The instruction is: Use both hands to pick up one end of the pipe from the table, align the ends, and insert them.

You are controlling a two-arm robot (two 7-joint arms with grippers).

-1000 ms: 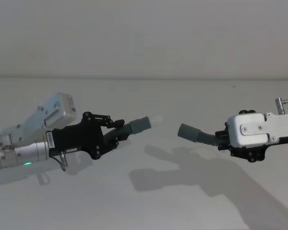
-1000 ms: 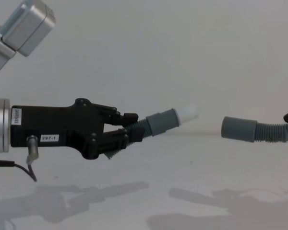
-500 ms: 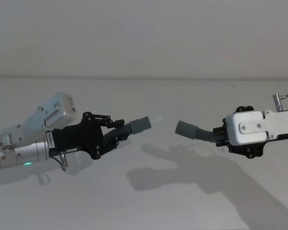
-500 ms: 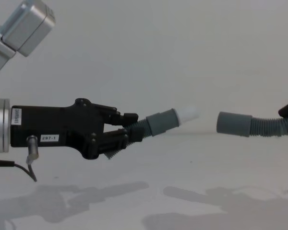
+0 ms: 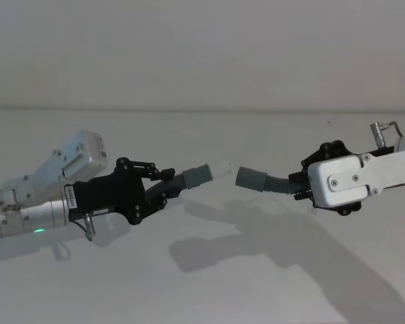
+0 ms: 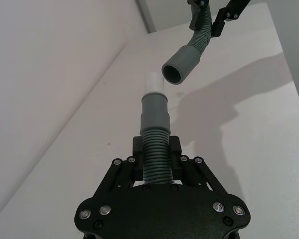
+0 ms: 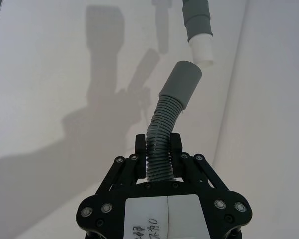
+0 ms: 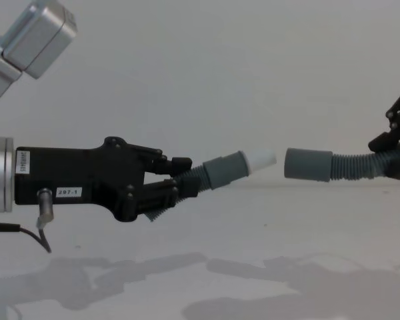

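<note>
Above the table (image 5: 209,283), our left gripper (image 5: 163,190), clamped on the short hose (image 8: 199,179), aims its white tip (image 8: 263,161) rightward at the wider cuff (image 8: 308,165), just apart and slightly off-axis, held by our right gripper (image 5: 304,187), clamped on the longer hose (image 5: 281,185).

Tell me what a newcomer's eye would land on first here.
Two grey hose pieces held in mid-air above the white table, their ends nearly meeting at centre. The left gripper clamps the piece with the white tip; the right gripper holds the piece with the wider open cuff, a small gap apart.
</note>
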